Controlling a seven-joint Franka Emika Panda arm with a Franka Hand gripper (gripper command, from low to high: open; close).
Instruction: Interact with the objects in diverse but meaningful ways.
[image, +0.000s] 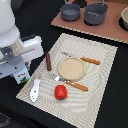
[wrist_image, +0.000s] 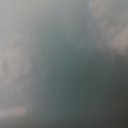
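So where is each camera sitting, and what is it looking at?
Exterior view: sits off the arm, up high, looking down at the placemat with the plate, tomato, sausage and white toy fish; the robot's white arm fills this view's left, over the milk carton. The pincer is hidden.
Wrist view: sits on the wrist; only a grey-green blur shows, so its target and any robot part cannot be told.
Shared: nothing recognisable in both.

arm (image: 11, 30): big and white, reaching in from the exterior view's left, bent low | gripper (image: 19, 72): pointing down, fingers mostly hidden, cannot tell if open or closed | wrist view: all blurry grey, nothing clear
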